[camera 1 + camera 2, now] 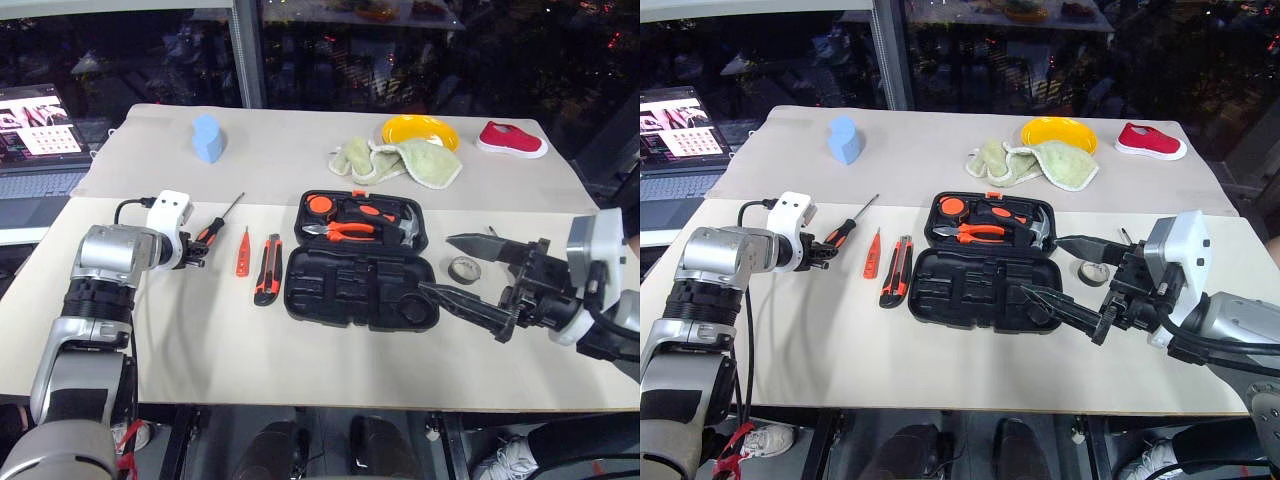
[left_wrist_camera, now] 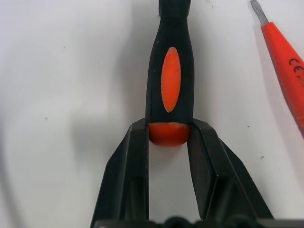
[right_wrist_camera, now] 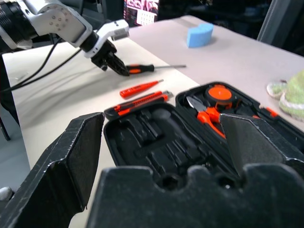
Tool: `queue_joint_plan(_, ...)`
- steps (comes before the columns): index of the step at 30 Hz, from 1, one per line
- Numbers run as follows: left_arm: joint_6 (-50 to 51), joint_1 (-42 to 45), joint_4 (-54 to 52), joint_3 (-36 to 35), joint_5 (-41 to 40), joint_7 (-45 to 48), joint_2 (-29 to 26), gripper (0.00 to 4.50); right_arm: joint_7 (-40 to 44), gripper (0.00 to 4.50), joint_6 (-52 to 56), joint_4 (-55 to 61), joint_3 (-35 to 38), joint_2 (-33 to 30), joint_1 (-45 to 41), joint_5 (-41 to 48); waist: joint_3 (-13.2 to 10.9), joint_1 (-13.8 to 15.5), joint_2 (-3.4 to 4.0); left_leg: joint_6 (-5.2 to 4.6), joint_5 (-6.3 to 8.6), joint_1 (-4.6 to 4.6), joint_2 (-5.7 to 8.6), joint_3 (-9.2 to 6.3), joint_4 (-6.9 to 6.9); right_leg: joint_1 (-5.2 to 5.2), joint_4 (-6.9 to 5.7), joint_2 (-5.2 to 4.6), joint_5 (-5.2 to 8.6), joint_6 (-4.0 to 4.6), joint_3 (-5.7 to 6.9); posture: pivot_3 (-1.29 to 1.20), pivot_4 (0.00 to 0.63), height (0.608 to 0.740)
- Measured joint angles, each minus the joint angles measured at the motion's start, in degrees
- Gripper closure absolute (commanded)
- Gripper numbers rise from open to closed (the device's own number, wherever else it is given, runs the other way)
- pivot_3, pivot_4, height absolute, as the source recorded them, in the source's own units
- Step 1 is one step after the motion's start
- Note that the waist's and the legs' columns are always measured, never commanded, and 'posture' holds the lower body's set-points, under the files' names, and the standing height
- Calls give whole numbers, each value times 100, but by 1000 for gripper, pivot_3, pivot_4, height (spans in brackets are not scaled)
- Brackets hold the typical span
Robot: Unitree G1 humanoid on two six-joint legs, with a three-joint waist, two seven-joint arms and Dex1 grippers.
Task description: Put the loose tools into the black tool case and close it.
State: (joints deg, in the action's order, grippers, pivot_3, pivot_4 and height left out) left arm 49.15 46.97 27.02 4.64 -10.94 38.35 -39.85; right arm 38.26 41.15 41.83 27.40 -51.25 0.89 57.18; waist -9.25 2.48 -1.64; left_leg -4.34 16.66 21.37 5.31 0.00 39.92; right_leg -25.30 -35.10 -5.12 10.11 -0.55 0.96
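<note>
**Count of items on the table**

Screwdrivers: 2 visible. One orange-and-black screwdriver (image 1: 214, 229) at far left; one small red screwdriver (image 1: 242, 252) just right of it.

Utility knife (image 1: 268, 268): 1, orange and black, between the red screwdriver and the case.

Black tool case (image 1: 361, 262): 1, lying open, centre of table.

In the far half of the case: 1 orange-handled pliers (image 1: 340, 230), 1 hammer (image 1: 405, 228), 1 round orange-and-black item (image 1: 319, 205), type not legible.

Tape roll (image 1: 463, 268): 1, right of the case.

Far side: 1 blue sponge (image 1: 207, 138), 1 yellow plate (image 1: 420, 131), 1 red shoe (image 1: 510, 139), 1 heap of green cloths (image 1: 398, 160); piece count unclear.

Laptop (image 1: 38, 140): 1, far left.
</note>
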Motion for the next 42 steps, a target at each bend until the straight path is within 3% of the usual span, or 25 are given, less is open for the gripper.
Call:
queue_joint_plan(7, -2292, 527, -859, 802, 160, 2416, -338, 3808, 48, 0, -10, -182, 13, -1, 193, -318, 2, -13, 3, -51, -9, 73, 12, 11, 22, -71, 8, -7, -14, -9, -2, 0, 150, 740)
queue_joint_plan(12, -3237, 887, -441, 1464, 598, 3118, 193, 3808, -17, 0, -10, -183, 74, 2, 240, -405, 2, -21, 3, -77, -24, 96, 11, 12, 31, -87, 7, -4, -15, -8, 0, 0, 150, 740)
queue_joint_plan(22, -4182, 1369, 585, 2163, 1539, 3237, 1369, 3808, -437, 0, 14, 181, 601, 154, 819, -393, 1, -23, 2, -106, -17, 108, 10, 18, 52, -85, 5, -8, -23, -21, -9, 0, 150, 740)
queue_joint_plan(42, -4577, 1338, 1014, 2217, 2138, 3179, 1456, 3808, -711, 0, 25, 262, 701, 219, 844, -238, 2, -18, 3, -123, -9, 120, 9, 21, 97, -84, -2, -6, -32, -36, -10, 0, 150, 740)
